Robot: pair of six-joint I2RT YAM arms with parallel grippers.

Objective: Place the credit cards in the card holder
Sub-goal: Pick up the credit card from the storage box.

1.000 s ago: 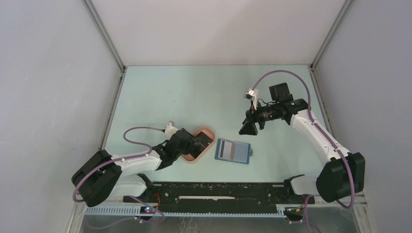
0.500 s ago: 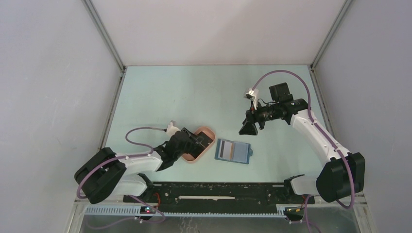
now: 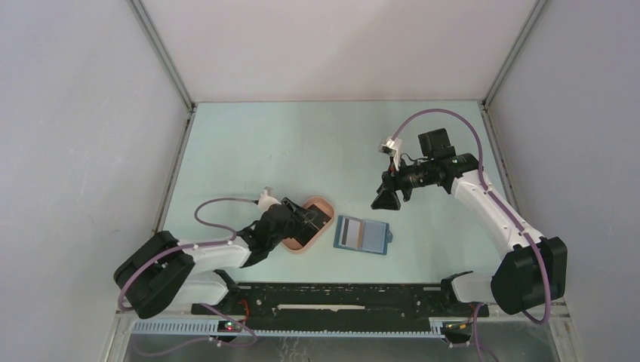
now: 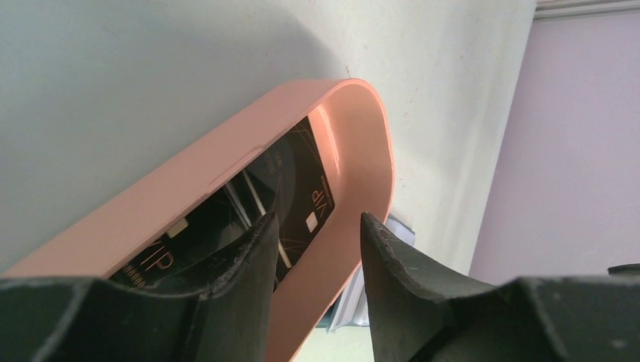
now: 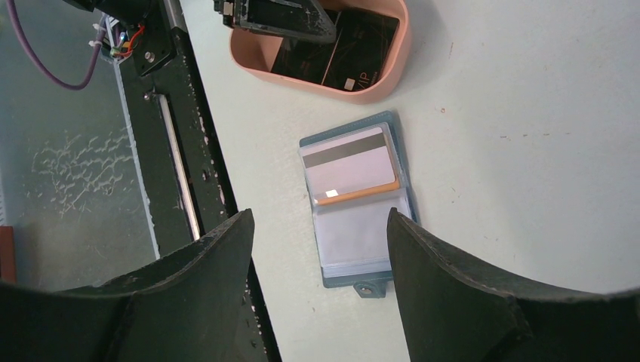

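Now the blue card holder (image 5: 358, 241) lies open, card (image 5: 351, 170) inside; left fingers (image 4: 241, 271) and right fingers (image 5: 453, 279) gape empty.

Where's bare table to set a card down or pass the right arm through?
Widest bare stretch: the table from the back wall down to the pink tray. Also bare: right of the wallet toward the right wall, under the raised right arm. Crowded: near middle, where tray and wallet lie close together and the left tool reaches into the tray.
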